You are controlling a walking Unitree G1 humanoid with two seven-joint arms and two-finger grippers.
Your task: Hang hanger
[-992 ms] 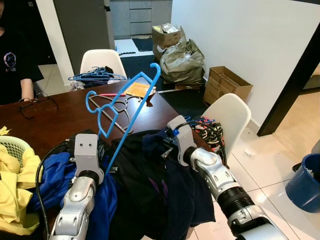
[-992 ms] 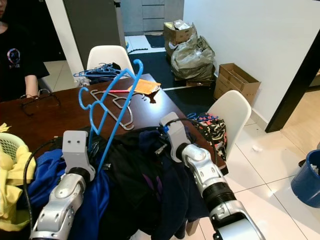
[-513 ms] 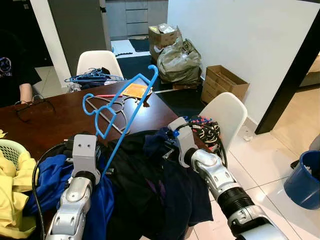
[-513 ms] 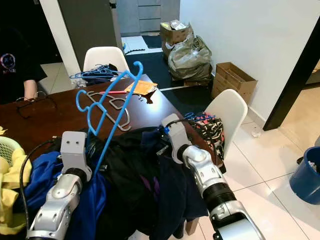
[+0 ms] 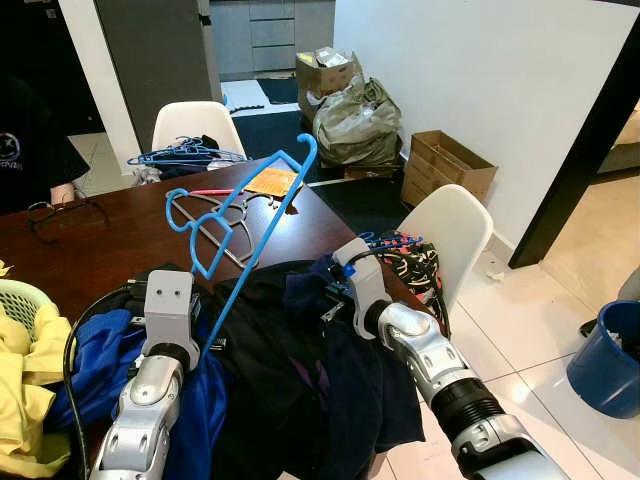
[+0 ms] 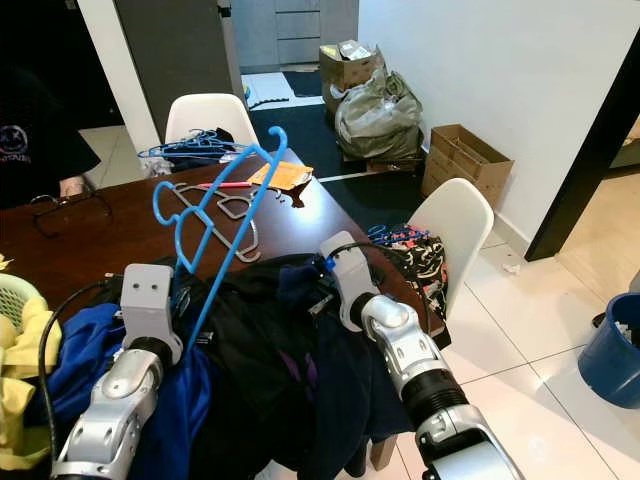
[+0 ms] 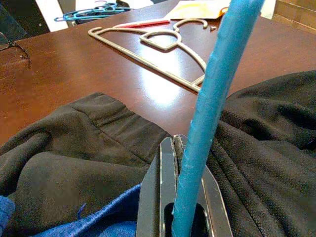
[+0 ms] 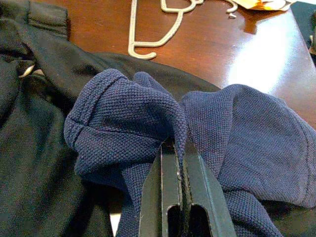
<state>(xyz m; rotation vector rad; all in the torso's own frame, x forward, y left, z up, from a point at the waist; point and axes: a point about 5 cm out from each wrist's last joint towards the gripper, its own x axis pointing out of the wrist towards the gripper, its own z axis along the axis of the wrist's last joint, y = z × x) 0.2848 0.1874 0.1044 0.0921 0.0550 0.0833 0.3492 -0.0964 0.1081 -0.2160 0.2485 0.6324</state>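
Note:
My left gripper is shut on a blue plastic hanger, which stands tilted above the brown table with its hook uppermost. In the left wrist view the hanger's blue bar runs up between the fingers. My right gripper is shut on a fold of a navy blue garment that lies on the pile of dark clothes at the table's near edge. The right arm reaches in from the right over that pile.
A beige hanger and an orange paper lie on the table. A far white chair holds blue hangers; another white chair stands right. A person sits far left. A basket with yellow cloth is at left, a blue bucket at right.
The view has shifted slightly. Both grippers keep their holds, and the right arm has hardly moved.

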